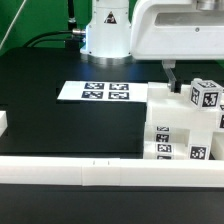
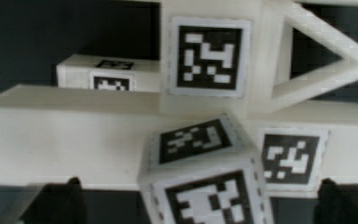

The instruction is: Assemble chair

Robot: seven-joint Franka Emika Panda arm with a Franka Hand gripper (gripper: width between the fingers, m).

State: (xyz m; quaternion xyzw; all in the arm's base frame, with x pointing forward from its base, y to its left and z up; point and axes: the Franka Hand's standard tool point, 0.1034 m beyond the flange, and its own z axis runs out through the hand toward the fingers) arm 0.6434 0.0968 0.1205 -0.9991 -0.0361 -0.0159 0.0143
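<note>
The chair's white pieces (image 1: 178, 128), each with black-and-white tags, are bunched against the front rail at the exterior view's right. One small tagged block (image 1: 205, 95) stands on top of them. My gripper (image 1: 174, 80) hangs just above this cluster, with that block between its fingers. In the wrist view, a tilted tagged piece (image 2: 208, 185) sits between the two dark fingertips (image 2: 51, 203), with a gap on each side. The gripper (image 2: 197, 203) is open and holds nothing. Behind it lie a long flat white piece (image 2: 69, 120) and an upright tagged piece (image 2: 211, 55).
The marker board (image 1: 95, 92) lies flat on the black table left of the pieces. A long low white rail (image 1: 90, 170) runs along the front edge. Another rail end (image 1: 3, 122) shows at the left. The robot base (image 1: 107, 35) stands at the back.
</note>
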